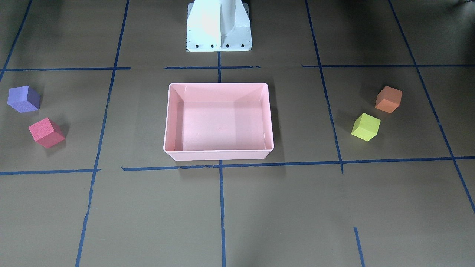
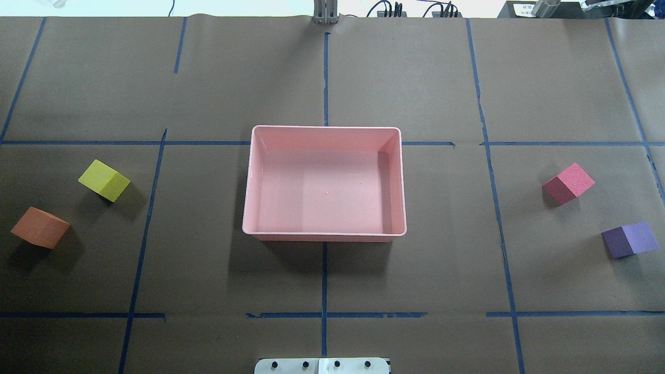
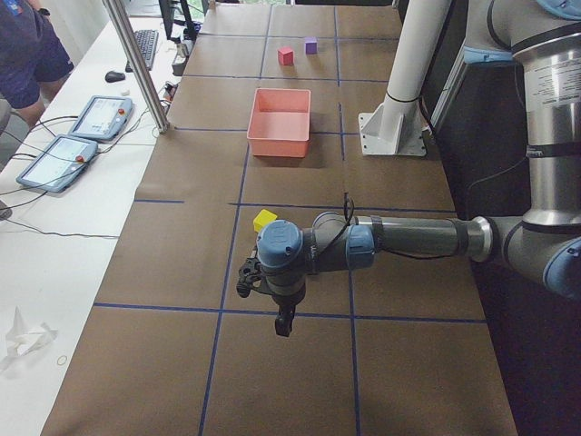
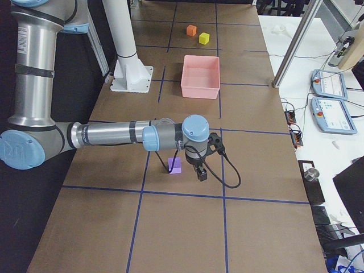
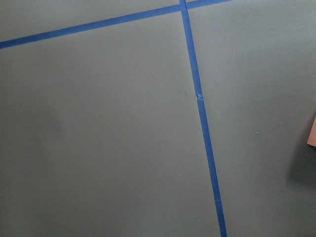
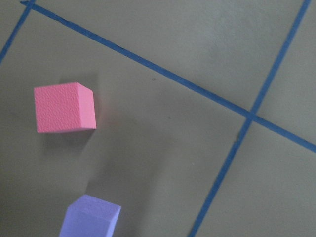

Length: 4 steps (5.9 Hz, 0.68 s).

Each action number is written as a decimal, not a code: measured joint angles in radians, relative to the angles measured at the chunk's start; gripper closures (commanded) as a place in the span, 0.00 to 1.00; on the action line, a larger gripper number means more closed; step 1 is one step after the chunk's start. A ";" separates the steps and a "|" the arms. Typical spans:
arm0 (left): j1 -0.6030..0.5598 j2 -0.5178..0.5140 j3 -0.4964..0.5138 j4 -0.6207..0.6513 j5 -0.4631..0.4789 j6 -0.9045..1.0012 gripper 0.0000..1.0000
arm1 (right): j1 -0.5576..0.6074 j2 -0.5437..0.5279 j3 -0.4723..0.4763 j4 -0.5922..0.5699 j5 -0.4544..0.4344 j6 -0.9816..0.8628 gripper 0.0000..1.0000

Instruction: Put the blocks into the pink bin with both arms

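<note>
Start state: 0 of 4 blocks in. Pink bin [image 2: 324, 128] sits mid-surface, empty, roughly midway btw the two end edges. Orange block [image 2: 40, 227] + yellow-green block [image 2: 104, 180] lie twd the end edge on the robot's left, orange nearer the robot-side edge. Red block [image 2: 568, 183] + purple block [image 2: 629, 240] lie twd the opposite end edge, purple nearer the robot-side edge. All four rest on the surface, none touching, each turned off-square to the blue tape lines [image 2: 324, 280]. Left hand [image 3: 284, 320] hangs above the surface beyond the yellow-green block, twd the left end edge. Right hand [image 4: 201, 172] hangs near the purple block. Both hands show in side cams only, so you cannot tell if fingers are wide or narrow; w/ all blocks down, neither carries one. Risks, as judged from here:

- Cubes sit rotated, so a descent w/o wrist yaw matched to the faces would probably pinch corners, and the foam could twist out or skid.
- Blocks in each pair sit near each other, so an open finger may nudge the neighbour off its spot.
- Left wrist cam catches only a sliver of orange at its frame edge, so you have poor view for centring.
- Both arms going to the bin together could clash over it, so stagger them.
- Bin is shallow, so a high drop may bounce foam out.
</note>
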 measured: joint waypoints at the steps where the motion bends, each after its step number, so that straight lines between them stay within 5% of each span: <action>1: 0.000 0.002 0.000 -0.001 0.000 0.000 0.00 | -0.105 0.061 -0.010 0.037 -0.010 0.113 0.00; 4: 0.000 0.003 -0.001 0.001 0.000 0.000 0.00 | -0.378 0.170 -0.052 0.060 -0.105 0.345 0.00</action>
